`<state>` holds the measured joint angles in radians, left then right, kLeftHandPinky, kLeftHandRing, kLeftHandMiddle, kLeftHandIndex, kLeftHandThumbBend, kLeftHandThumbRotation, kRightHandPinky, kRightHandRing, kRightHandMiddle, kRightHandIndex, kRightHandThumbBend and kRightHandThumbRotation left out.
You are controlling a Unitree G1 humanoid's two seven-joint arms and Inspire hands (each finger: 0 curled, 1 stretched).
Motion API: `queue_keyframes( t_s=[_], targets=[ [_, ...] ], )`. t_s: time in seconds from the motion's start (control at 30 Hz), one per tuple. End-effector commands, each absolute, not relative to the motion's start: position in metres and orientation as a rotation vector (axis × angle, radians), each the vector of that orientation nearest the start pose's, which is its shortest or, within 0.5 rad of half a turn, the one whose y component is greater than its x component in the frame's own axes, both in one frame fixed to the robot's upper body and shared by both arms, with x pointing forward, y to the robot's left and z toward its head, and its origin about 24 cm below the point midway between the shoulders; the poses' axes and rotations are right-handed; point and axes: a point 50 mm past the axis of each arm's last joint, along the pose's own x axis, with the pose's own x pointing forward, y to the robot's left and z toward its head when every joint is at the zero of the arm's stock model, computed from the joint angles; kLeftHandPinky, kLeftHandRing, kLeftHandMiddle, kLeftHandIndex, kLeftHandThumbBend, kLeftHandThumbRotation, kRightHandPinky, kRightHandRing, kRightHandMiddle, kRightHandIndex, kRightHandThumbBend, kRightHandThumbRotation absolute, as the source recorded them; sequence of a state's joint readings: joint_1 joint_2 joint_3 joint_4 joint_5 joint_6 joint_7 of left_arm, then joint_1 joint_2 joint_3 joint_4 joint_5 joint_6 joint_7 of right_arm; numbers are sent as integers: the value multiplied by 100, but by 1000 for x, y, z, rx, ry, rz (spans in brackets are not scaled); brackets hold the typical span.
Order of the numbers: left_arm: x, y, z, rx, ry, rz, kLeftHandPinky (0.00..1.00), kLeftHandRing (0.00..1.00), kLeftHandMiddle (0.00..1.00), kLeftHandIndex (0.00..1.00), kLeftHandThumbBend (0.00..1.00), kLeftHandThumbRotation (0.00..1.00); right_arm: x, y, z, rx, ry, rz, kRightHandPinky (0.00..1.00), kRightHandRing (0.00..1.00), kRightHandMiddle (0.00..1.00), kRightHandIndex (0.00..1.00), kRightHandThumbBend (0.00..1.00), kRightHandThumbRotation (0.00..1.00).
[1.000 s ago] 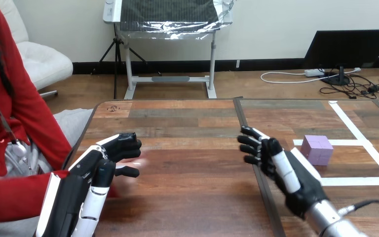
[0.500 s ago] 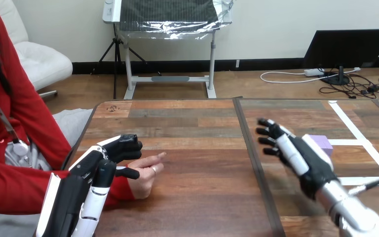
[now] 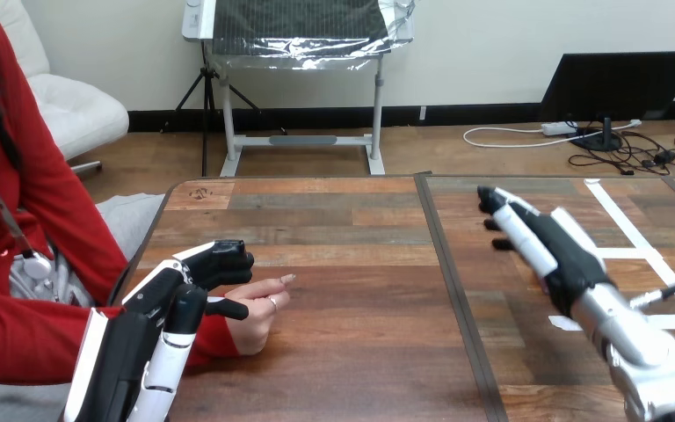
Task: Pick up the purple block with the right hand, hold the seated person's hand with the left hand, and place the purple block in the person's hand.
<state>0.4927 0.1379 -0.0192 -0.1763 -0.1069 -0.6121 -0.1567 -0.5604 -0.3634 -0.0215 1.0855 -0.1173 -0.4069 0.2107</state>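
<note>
Head view: small purple block hidden, most likely behind the black-and-white right hand (image 3: 561,251), out on the right half of the brown wooden table (image 3: 360,352), near the white tape lines (image 3: 620,215). Probably light and hard, with flat smooth sides, so maybe a bit slippy. Best pinched on two sides that face away from each other, thumb on one and fingers on the other, close to the middle. Not likely to break if dropped, but could slide or tip over if bumped from the side. Right hand wide open, fingers straight and spread out, holding nothing, lifted above the table. Over on the left, black-and-white left hand (image 3: 189,294) half open, fingers loosely bent, not closed round anything. Person's hand (image 3: 259,316) loosely curled on the table just beside it, near the thumb; touching or not, cannot tell. Block not picked up yet. Holding the person's hand and giving the block both not done yet.
</note>
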Motion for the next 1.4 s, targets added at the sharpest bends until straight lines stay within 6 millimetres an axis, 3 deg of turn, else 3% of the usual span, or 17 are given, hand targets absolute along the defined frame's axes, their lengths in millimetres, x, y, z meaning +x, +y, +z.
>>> queue_keyframes(
  t_s=[0.0, 0.57, 0.8, 1.13, 1.37],
  targets=[
    [161, 181, 68, 88, -420, -53, 56, 71, 72, 69, 57, 92, 397, -227, 133, -597, -80, 58, 92, 94, 94, 93, 74, 100],
    [160, 182, 67, 73, -415, -51, 56, 71, 71, 69, 56, 91, 406, -237, 158, -766, -25, -12, 92, 96, 96, 96, 84, 100],
    [159, 181, 67, 75, -416, -49, 56, 71, 71, 68, 56, 90, 408, -240, 162, -856, 3, -25, 84, 92, 94, 94, 87, 100],
    [157, 181, 67, 68, -418, -49, 56, 70, 71, 68, 55, 89, 408, -245, 159, -1022, 61, -37, 84, 92, 94, 95, 76, 100],
    [156, 181, 67, 58, -409, -45, 56, 71, 71, 68, 53, 88, 406, -247, 150, -1172, 113, -63, 84, 90, 91, 92, 74, 100]
  ],
)
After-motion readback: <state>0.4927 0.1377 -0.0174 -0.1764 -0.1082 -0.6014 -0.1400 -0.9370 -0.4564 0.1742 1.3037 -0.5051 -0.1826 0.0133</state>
